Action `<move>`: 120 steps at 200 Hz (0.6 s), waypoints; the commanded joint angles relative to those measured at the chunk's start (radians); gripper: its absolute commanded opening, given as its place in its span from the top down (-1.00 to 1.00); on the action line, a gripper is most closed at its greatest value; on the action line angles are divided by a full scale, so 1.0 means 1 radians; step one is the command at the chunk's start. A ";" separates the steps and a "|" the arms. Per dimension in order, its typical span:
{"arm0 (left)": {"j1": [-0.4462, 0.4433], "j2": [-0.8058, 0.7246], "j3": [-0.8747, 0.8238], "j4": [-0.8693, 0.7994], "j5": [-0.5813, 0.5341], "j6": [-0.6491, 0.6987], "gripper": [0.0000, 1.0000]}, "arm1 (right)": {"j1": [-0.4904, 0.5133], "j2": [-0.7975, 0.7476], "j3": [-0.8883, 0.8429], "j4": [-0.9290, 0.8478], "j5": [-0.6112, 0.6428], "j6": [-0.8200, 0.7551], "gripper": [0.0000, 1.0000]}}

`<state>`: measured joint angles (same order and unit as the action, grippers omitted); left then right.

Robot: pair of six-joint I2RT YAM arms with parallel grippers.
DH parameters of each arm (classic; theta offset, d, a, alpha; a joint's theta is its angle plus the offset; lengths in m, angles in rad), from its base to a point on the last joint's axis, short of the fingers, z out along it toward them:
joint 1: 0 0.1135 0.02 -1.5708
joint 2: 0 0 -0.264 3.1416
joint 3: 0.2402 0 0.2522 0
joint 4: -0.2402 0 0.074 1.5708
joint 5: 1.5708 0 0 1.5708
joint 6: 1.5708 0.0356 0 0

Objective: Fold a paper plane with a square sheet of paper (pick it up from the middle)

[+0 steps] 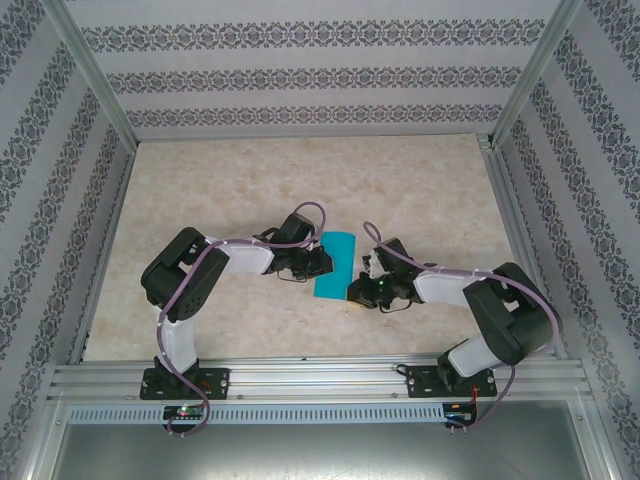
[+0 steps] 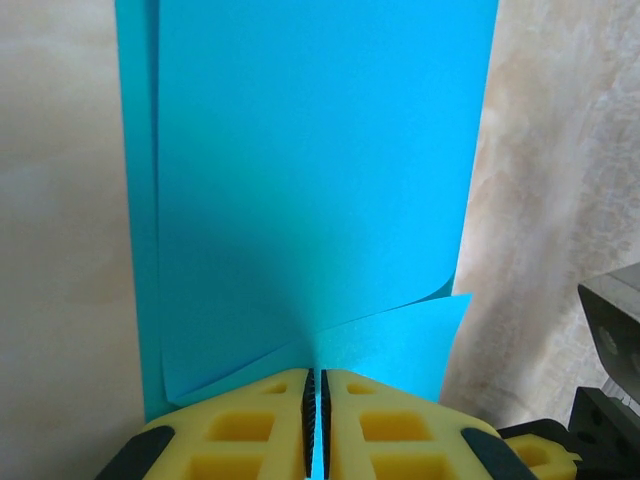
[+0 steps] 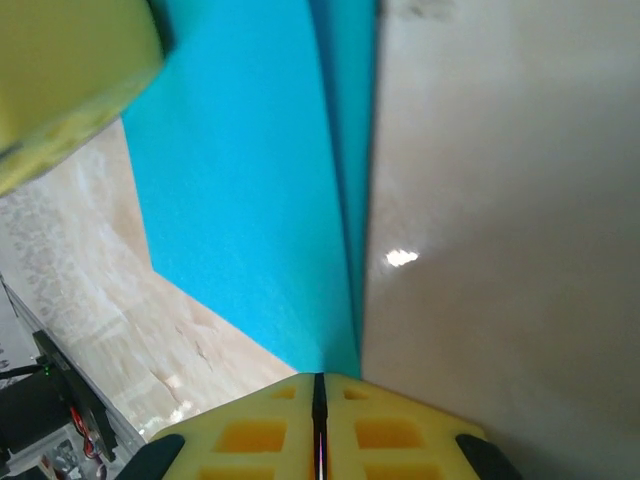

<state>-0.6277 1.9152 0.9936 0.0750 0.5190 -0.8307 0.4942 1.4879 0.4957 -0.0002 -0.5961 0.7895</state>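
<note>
Yellow moulded blocks form the fingers [image 2: 250, 435] of the left gripper [image 2: 315, 392], each cut with rectangular pockets and faced with a thin black pad. Its jaws are pressed together, pinching the near edge of the square sheet of paper [image 2: 310, 170], which lies smooth around the pinch. The right gripper [image 3: 318, 392] is built the same way and is closed to a hairline slit. A pointed corner of the sheet runs down into the meeting of its tips, so it appears to nip that corner.

The sheet is smooth, matte teal-blue, folded over on itself into a long, narrow, straight-edged strip. Layered edges show along one long side, and a loose flap curls up slightly close to the left gripper. From above, the strip lies slanted on the middle of the bench [image 1: 400, 190], with the left gripper at its side and the right gripper at its near corner. Around it the bench is pale, glossy beige with faint marbling. Farther back stand walls [image 1: 300, 75] papered in grey ornamental bands, framed by aluminium posts [image 1: 93, 75].
</note>
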 commanded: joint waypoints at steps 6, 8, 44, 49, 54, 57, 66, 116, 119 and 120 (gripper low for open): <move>-0.001 0.021 -0.019 -0.091 -0.087 0.010 0.69 | -0.033 -0.067 -0.027 -0.143 0.021 -0.003 0.75; -0.001 0.021 -0.020 -0.089 -0.087 0.010 0.68 | -0.035 -0.074 -0.025 -0.144 0.024 -0.003 0.73; -0.002 0.001 -0.022 -0.052 -0.044 0.008 0.65 | -0.054 -0.159 0.033 -0.146 0.110 0.007 0.37; -0.001 -0.004 -0.022 -0.050 -0.040 0.008 0.64 | -0.058 -0.157 0.042 -0.141 0.113 0.010 0.37; -0.001 -0.007 -0.019 -0.048 -0.036 0.008 0.63 | -0.061 -0.152 0.052 -0.135 0.113 0.011 0.34; -0.002 -0.010 -0.018 -0.047 -0.035 0.008 0.63 | -0.063 -0.146 0.057 -0.132 0.114 0.012 0.31; -0.004 -0.016 -0.016 -0.046 -0.028 0.011 0.62 | -0.066 -0.127 0.077 -0.131 0.122 0.018 0.21; -0.002 -0.042 0.007 -0.059 -0.013 0.030 0.57 | -0.063 0.004 0.133 -0.026 0.043 0.034 0.19; -0.003 -0.042 0.009 -0.060 -0.011 0.031 0.56 | -0.062 0.007 0.134 -0.025 0.043 0.036 0.19; -0.003 -0.042 0.009 -0.060 -0.011 0.031 0.56 | -0.062 0.010 0.135 -0.024 0.044 0.036 0.19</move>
<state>-0.6285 1.9018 0.9936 0.0677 0.5198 -0.8288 0.4339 1.4544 0.6029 -0.0727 -0.5198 0.8104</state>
